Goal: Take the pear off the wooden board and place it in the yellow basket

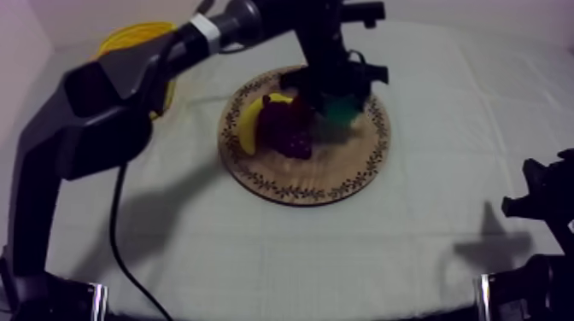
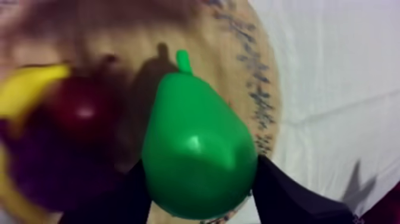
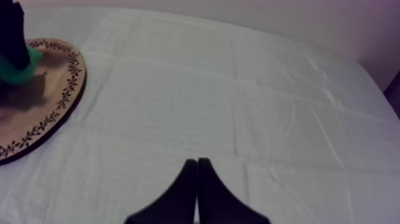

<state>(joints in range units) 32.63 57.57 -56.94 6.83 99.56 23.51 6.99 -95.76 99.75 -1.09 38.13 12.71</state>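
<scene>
A green pear sits between the two black fingers of my left gripper, which is shut on it over the round wooden board. From above, the left gripper comes in from the upper left and covers most of the pear at the right part of the board. Whether the pear touches the board I cannot tell. The yellow basket stands at the far left, partly behind the left arm. My right gripper is shut on nothing, low at the right.
On the board beside the pear lie a banana, a dark bunch of grapes and a small red fruit. The right wrist view takes in the board's rim and bare cloth.
</scene>
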